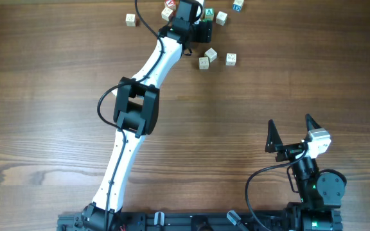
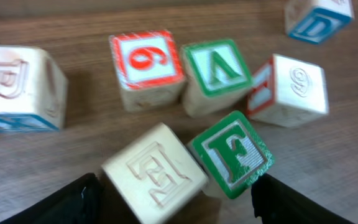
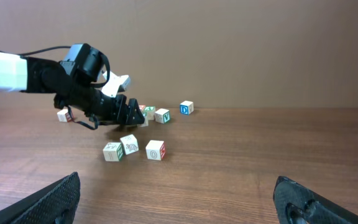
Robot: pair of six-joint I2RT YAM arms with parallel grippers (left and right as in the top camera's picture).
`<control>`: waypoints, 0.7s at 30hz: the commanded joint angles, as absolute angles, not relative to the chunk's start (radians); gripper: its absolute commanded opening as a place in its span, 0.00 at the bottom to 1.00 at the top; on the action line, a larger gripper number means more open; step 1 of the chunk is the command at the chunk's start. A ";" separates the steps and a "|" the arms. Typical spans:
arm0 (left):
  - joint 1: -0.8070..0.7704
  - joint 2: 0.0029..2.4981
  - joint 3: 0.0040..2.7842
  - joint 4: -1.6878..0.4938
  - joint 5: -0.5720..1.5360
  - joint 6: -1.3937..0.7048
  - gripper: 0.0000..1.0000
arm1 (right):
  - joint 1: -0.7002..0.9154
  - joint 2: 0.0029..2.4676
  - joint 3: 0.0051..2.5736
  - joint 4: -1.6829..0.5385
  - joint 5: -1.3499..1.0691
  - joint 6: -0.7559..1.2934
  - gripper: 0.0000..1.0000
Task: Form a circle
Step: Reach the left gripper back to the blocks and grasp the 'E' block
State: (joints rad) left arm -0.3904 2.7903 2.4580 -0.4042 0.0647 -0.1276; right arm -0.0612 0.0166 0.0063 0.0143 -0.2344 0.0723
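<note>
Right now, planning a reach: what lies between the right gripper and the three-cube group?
Only bare table, in the overhead view, from the right gripper to the three-cube group.

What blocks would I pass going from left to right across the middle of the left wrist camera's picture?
Pale B block → red-bordered number block → green-bordered letter block → pale block with a carved numeral. Blocks nearer or farther that overlap these sideways are left out.
</note>
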 commanded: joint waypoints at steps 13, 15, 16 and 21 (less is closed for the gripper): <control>-0.375 2.807 2.473 -0.397 0.017 -0.112 0.20 | -0.057 0.011 0.006 0.017 -0.228 0.055 1.00; -0.375 2.781 2.473 -0.416 0.017 -0.112 0.20 | -0.057 0.011 0.005 0.017 -0.228 0.055 1.00; -0.374 2.760 2.473 -0.432 0.017 -0.112 0.20 | -0.057 0.011 0.006 0.017 -0.228 0.055 1.00; -0.373 2.633 2.473 -0.576 0.016 -0.111 0.20 | -0.057 0.011 0.005 0.017 -0.228 0.055 1.00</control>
State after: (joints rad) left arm -0.3767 2.7636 2.4695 -0.5056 0.0231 -0.1131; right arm -0.0612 0.0166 0.0063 0.0143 -0.2344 0.0727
